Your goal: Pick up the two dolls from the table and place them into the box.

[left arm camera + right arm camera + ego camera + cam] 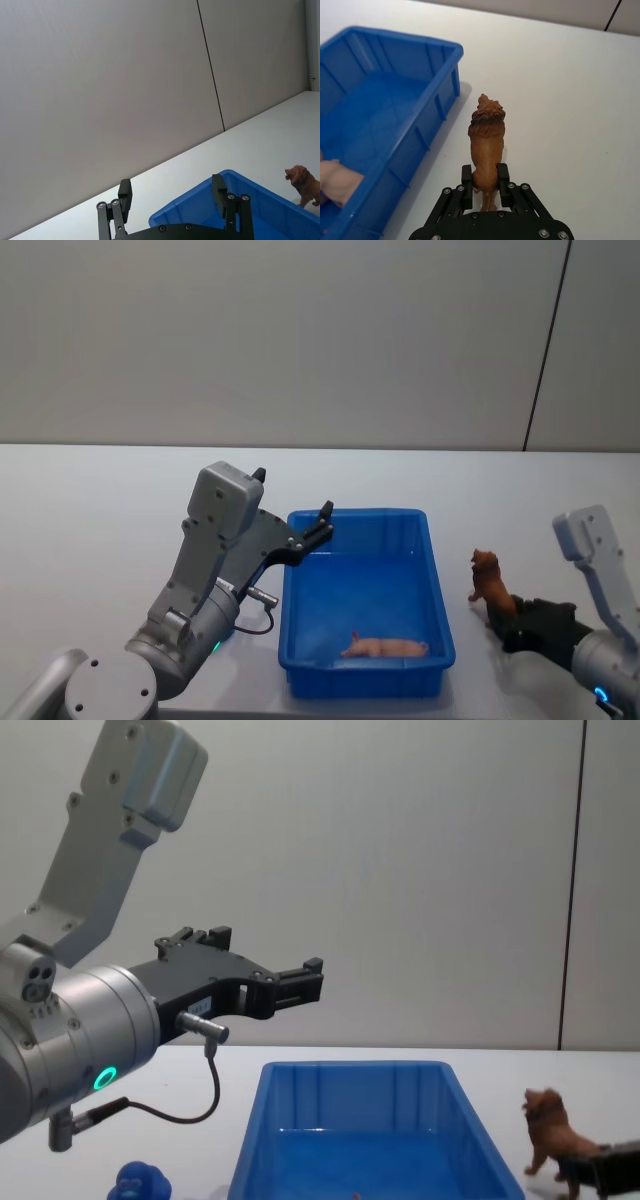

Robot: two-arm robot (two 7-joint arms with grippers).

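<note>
While right hand [484, 181] pinches lion [486, 135] just beside box [437, 47], left hand [171, 190] hovers spread.

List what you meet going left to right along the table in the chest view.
The blue figure, then the box, then the lion.
</note>
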